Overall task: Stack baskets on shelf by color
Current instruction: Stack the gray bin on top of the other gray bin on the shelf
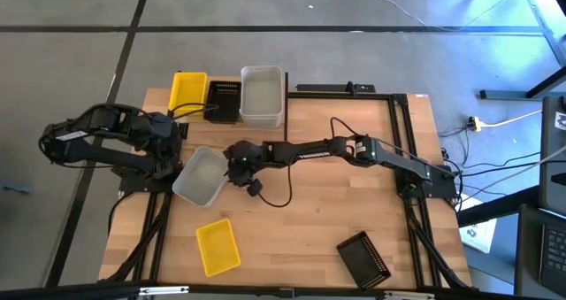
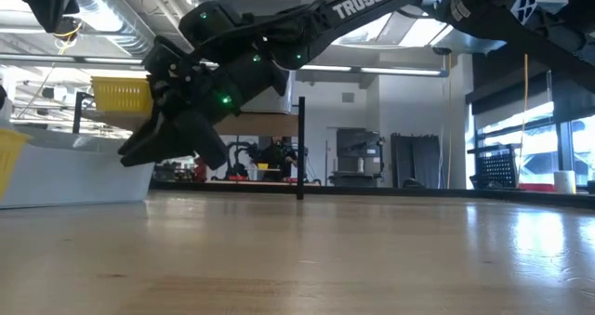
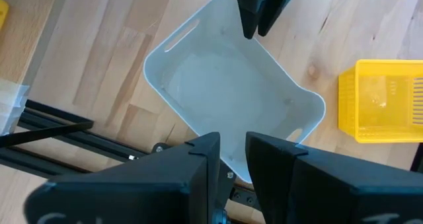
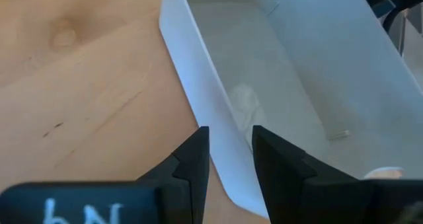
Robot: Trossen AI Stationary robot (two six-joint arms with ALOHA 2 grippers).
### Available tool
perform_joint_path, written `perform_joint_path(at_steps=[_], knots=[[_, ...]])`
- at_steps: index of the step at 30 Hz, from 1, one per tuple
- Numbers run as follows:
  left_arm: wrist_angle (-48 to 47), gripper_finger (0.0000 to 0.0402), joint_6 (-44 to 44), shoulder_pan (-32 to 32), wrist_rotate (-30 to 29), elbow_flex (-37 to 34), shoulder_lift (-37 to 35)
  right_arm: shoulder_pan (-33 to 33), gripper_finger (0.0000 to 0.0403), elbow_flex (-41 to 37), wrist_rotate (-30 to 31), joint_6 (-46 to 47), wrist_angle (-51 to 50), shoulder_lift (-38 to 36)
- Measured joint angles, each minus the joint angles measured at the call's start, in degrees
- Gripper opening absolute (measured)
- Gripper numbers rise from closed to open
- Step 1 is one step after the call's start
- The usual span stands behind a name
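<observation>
While only the right arm is at the white basket, which lies on the tabletop with its long axis running diagonally, the grasp turns on how its end effector stands to a rim. The right end effector sits at the basket's long wall on the side away from the left arm. In the right wrist view its two fingers straddle that wall, one outside over the wood, one over the interior, with a narrow gap between them. They look nearly together around the wall, though I cannot tell if they are pinching it yet. The left end effector is held well above the table, and its wrist view shows its fingers slightly apart over the near rim, with the basket stretching away from it toward the right arm's fingertips.

So the basket lies between the two, only the right arm reaching it from its own side. The shelf at the tabletop's far edge, where another white basket, a black one and a yellow one already stand, lies well apart from here. Judged from this, the lift must carry the basket toward that far edge.
</observation>
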Motion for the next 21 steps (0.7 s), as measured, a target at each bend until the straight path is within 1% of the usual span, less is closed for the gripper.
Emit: perform_joint_path(at_steps=[3,8,17,21], knots=[[0.0,0.0066,0.0,0.0,0.01,0.0,-0.01,0.15,0.0113,0.95,0.12,-0.02,-2.27,0.02],[0.0,0.0066,0.04,-0.02,0.01,0.0,0.01,0.18,0.0113,4.02,0.15,-0.07,-9.11,0.07],[0.0,0.0066,0.07,0.0,0.01,0.0,-0.01,0.18,0.0113,10.69,0.11,-0.07,-25.32,0.14],[0.0,0.0066,0.09,-0.02,0.01,0.0,0.0,0.37,0.0113,11.97,-0.02,-0.15,-32.63,0.14]])
